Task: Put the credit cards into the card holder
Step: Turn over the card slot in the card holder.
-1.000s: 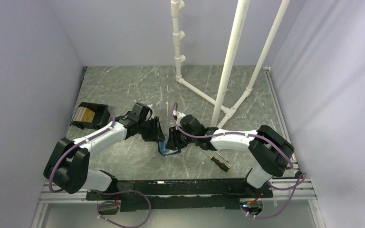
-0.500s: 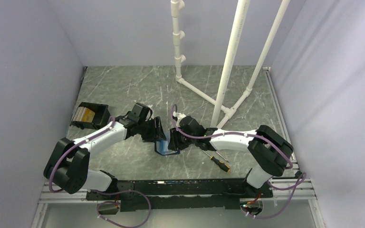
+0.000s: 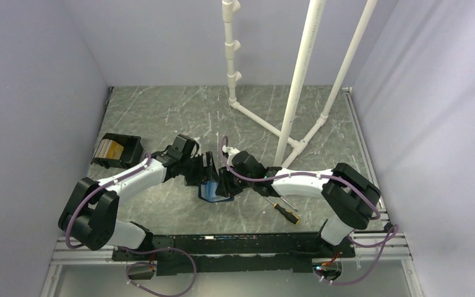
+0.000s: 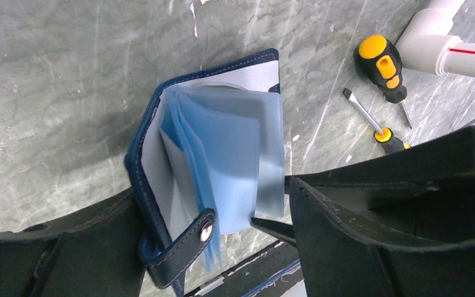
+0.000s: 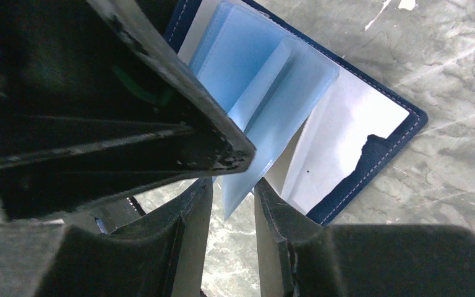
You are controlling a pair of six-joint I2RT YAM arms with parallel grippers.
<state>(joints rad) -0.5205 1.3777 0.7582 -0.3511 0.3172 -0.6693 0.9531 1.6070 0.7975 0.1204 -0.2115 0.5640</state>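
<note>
**Position.** The small navy-blue folding card holder (image 4: 213, 154) lies open on the grey marbled desk (image 4: 55, 74), between the left fingers (image 4: 371, 204). These are spread wide and are clamped on nothing. The holder's clasp tab (image 4: 188, 244) lies just beside one of them.

The right fingers (image 5: 278, 247) are set a little apart. The corner of one translucent blue plastic sleeve (image 5: 241, 179) hangs into the gap, and no pinch is seen.

The orange-yellow credit cards (image 3: 109, 150) appear to be stacked in a black open-topped box (image 3: 130, 145), well apart from both pairs of fingers, out beyond the left forearm. No card is held.

**Step in hand.** This is judged to be the parting of the sleeves.

**Recommendations.**
- A single sleeve should be taken by its free edge only.
- The cover should be kept flat on the desk.
- The pocket mouth should be left facing the left fingers, so that a card can be slid in squarely.
- A grip on several sleeves together is to be avoided.
</note>
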